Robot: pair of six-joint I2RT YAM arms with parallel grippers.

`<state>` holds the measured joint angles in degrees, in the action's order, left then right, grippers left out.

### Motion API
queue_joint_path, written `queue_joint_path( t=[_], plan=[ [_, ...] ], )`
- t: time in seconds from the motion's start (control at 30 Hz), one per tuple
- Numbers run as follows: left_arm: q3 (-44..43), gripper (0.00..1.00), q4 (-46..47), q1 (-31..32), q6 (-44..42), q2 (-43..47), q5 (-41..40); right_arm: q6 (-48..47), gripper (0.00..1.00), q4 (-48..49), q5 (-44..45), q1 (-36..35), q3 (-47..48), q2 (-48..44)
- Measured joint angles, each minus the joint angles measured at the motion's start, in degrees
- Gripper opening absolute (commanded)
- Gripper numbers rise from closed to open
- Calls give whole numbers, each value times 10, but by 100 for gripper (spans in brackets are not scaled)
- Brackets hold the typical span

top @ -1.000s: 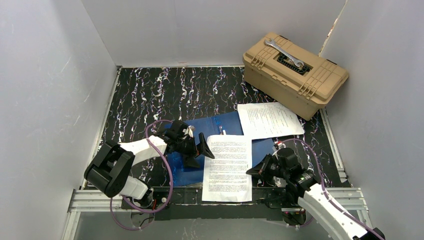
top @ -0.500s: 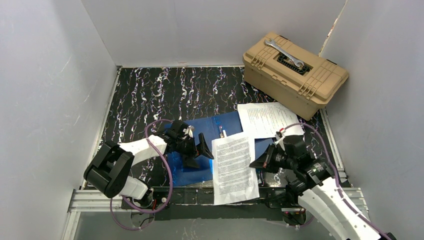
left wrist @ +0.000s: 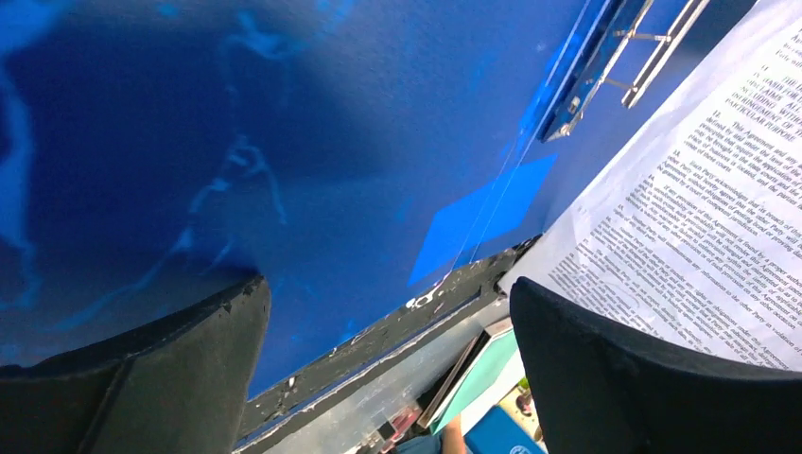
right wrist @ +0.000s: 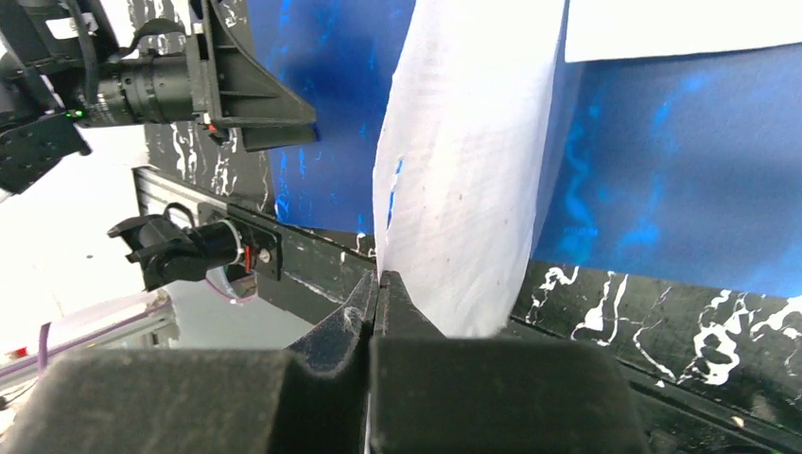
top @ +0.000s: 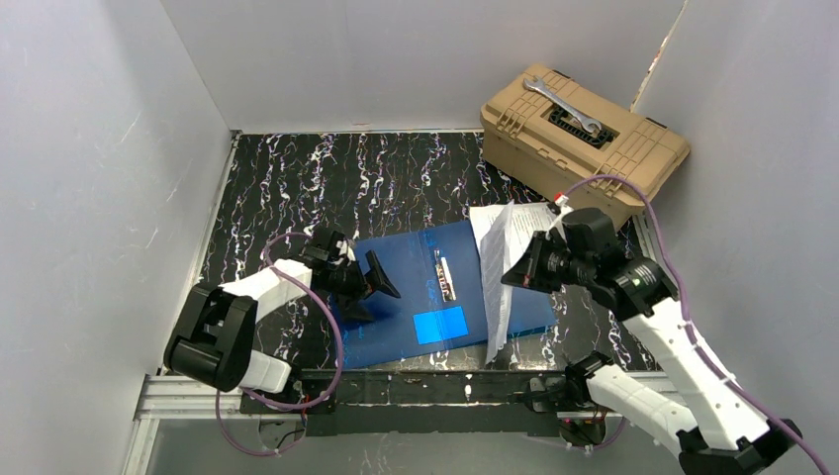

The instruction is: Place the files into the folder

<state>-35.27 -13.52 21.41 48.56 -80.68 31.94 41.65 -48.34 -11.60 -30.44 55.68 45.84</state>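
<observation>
Files: two white printed sheets in sight.
- The held sheet [top: 498,297] is lifted and stands nearly on edge, curled. It runs along the right side of the folder [top: 416,297], just right of centre in the overhead view. Its lower corner reaches toward the near edge of the bench [top: 297,188]; I cannot tell whether it touches down.
- The second sheet [top: 539,215] lies flat behind it, upper right of centre, partly covered by the arm.

Right pincer [top: 510,275]: clamped closed on the held sheet at its edge. In the right wrist view the two fingers meet with no gap [right wrist: 378,284], and the paper [right wrist: 473,189] fans away from them over the blue cover.

Folder: glossy blue, lying flat on the black marbled bench, lower middle of the frame. There is a metal clip [top: 445,277] near its centre and a lighter blue square [top: 440,325] toward its near edge. The left wrist view shows the same clip [left wrist: 605,47] and square [left wrist: 482,218].

Left pincer [top: 371,292]: jaws spread wide, gripping nothing. It sits low over the folder's left edge, and the left wrist view shows the blue cover and the edge of the bench between its fingers.

Upper right corner of the frame: a tan toolbox [top: 584,148] set at an angle against the wall, with a wrench [top: 564,106] lying on its lid. The second sheet lies just in front of it.
</observation>
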Motion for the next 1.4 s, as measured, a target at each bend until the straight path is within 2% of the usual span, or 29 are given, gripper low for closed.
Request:
queue_joint_path(
  t=[0.27,0.53,0.67,0.8,1.1,1.4],
  plan=[
    [-10,98,-57,-48,-30,18,-26,-43,1,7,-2,0,65,114],
    [-33,98,-104,-60,-51,46,-53,-74,1,19,-17,3,167,200],
    [-43,98,-123,-60,-58,71,-59,-88,1,33,-28,20,180,212],
    [-55,98,-141,-60,-64,90,-61,-99,1,50,-50,57,156,212],
    [-62,98,-170,-60,-71,116,-67,-144,1,83,-103,153,9,234],
    [-64,98,-183,-60,-75,116,-74,-196,1,93,-71,177,-42,259]
  ],
)
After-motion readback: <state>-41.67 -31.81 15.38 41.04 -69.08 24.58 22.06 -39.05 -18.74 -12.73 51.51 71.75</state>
